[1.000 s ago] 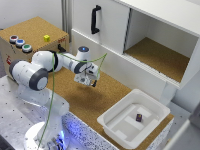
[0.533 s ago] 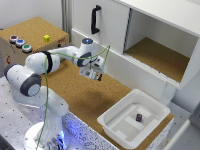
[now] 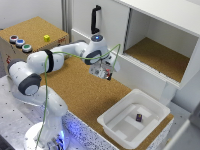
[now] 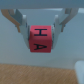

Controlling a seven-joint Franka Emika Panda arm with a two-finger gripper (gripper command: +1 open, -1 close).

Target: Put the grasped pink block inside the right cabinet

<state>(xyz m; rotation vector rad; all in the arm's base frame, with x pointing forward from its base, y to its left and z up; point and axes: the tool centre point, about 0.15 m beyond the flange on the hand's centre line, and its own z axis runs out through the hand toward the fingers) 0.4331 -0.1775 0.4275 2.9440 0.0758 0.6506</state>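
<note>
A Franka arm carries the pink block [image 4: 41, 39] toward the right cabinet [image 3: 159, 56], the gripper [image 3: 107, 74] now at centre frame in the exterior view, having climbed and swung rightward from lower over the cork counter [image 3: 82, 92] a second ago; the move brings the block close to the cabinet's open front, though it is not yet inside, and the lip below the opening looks still to be cleared. In the wrist view the fingers [image 4: 20, 21] pinch the block from both sides; it shows as a red-pink cube with black letters, an H above an A, held clear of the surface beneath. The dark block [image 3: 138, 118] sits in the white tub [image 3: 116, 120] at lower right.
</note>
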